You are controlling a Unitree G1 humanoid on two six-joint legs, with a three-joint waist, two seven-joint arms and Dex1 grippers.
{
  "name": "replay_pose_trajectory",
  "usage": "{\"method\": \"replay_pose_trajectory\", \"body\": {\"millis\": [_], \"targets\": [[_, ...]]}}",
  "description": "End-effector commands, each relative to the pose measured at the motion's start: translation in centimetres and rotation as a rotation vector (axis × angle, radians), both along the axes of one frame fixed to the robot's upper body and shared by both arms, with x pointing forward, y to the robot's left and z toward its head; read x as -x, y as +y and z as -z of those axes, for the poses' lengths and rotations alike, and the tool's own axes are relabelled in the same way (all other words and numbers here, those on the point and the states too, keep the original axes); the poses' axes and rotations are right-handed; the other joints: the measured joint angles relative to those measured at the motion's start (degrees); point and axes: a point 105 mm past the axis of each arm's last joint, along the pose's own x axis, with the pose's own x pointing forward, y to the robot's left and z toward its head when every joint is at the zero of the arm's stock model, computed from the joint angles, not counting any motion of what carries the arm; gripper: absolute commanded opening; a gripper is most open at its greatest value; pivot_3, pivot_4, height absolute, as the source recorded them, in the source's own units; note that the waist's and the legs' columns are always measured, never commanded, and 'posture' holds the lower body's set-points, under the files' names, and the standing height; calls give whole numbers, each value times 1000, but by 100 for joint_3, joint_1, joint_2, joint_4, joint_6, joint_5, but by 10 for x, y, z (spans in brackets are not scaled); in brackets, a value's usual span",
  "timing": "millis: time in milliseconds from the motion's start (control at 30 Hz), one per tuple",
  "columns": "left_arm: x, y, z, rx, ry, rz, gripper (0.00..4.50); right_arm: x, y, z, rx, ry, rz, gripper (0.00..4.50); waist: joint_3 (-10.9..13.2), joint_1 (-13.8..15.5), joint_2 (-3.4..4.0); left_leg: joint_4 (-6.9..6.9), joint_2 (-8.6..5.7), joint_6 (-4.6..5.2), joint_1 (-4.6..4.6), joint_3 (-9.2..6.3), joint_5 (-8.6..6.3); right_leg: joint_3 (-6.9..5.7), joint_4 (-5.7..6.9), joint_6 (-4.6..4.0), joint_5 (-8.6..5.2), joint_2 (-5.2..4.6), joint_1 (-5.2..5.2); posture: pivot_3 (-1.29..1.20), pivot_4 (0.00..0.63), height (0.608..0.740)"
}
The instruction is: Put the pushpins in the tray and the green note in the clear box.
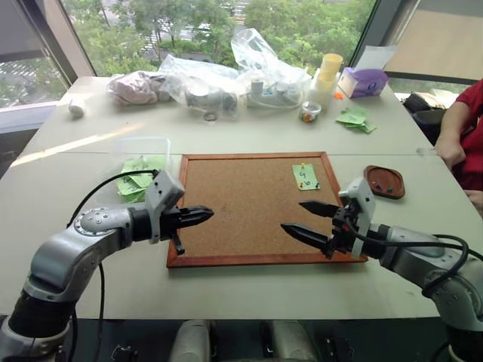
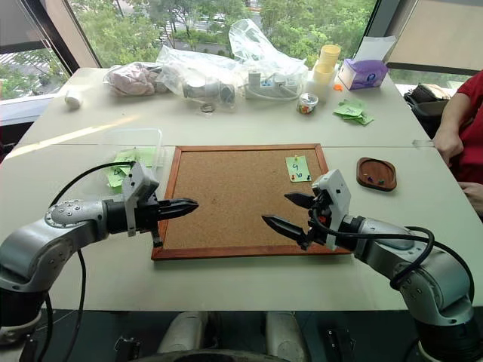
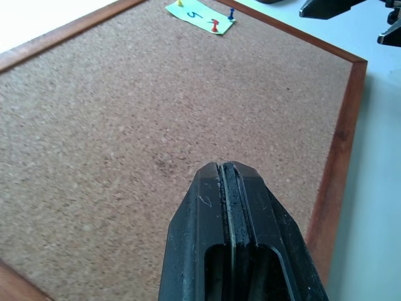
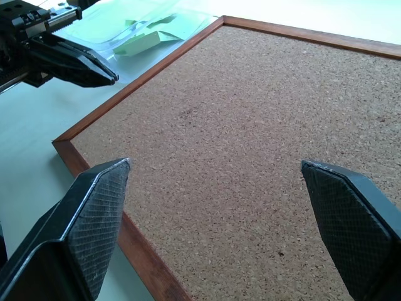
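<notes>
The green note (image 1: 305, 176) is pinned near the far right corner of the cork board (image 1: 241, 204), with a dark mark on it. The pushpins hold it: a yellow one (image 3: 180, 3) on one edge, a red one (image 3: 215, 25) and a blue one (image 3: 231, 12) on the other. The tray (image 1: 384, 182) lies on the table right of the board. The clear box (image 1: 143, 140) stands left of the board with green slips inside. My left gripper (image 1: 204, 215) hovers shut over the board's left edge. My right gripper (image 1: 293, 216) stands open and empty over the board's near right part.
Clear plastic bags (image 1: 226, 75), a stack of yellow cups (image 1: 327, 75), a small jar (image 1: 310, 111), a purple tissue box (image 1: 365, 81) and loose green slips (image 1: 353, 118) line the far side of the table. A person in red (image 1: 464, 128) sits at the right edge.
</notes>
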Motion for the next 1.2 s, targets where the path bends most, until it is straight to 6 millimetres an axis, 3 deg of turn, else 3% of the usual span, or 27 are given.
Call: {"method": "replay_pose_trajectory", "body": {"millis": [33,133,233,333,500,633,1167,1200], "targets": [[-6,-19,-24,-25,-113,96,20,-10,-4,-18,-17,-87,27,4500,1,24,-1,1,0,0,0,0,0,0,0,0,0,1,0,0,150,738],[-10,-35,-21,-46,-114,164,20,-27,-12,-27,-26,-139,89,4500,0,16,0,4,-4,0,-1,3,0,1,-1,1,0,0,2,0,150,738],[-26,-36,-1,-116,-101,140,20,-42,-16,-27,-3,-162,132,4500,-1,-7,1,3,-4,-11,-1,6,7,3,-3,2,1,2,1,0,150,738],[-37,-38,21,-166,-81,124,20,-60,-19,-23,44,-181,174,4500,0,-23,1,3,-4,-13,0,8,8,3,-1,2,1,10,-3,0,150,738],[-44,-54,42,-222,-50,144,20,-101,-33,-17,109,-240,300,4500,0,-3,1,6,-1,-21,-7,8,13,3,3,2,1,8,-11,0,150,738],[-45,-54,56,-296,-29,145,20,-123,-39,-4,156,-221,325,4500,0,15,3,7,-4,-24,-9,13,15,5,2,3,2,4,-11,0,150,738],[-34,-55,68,-303,6,145,20,-165,-46,14,178,-173,342,4500,-5,-11,10,9,0,-28,1,16,17,5,10,5,3,0,-4,0,150,738],[-33,-55,69,-304,6,143,1,-166,-46,16,180,-163,343,4240,-5,-9,11,9,0,-29,1,16,17,5,10,5,3,0,-4,0,150,738]]}}
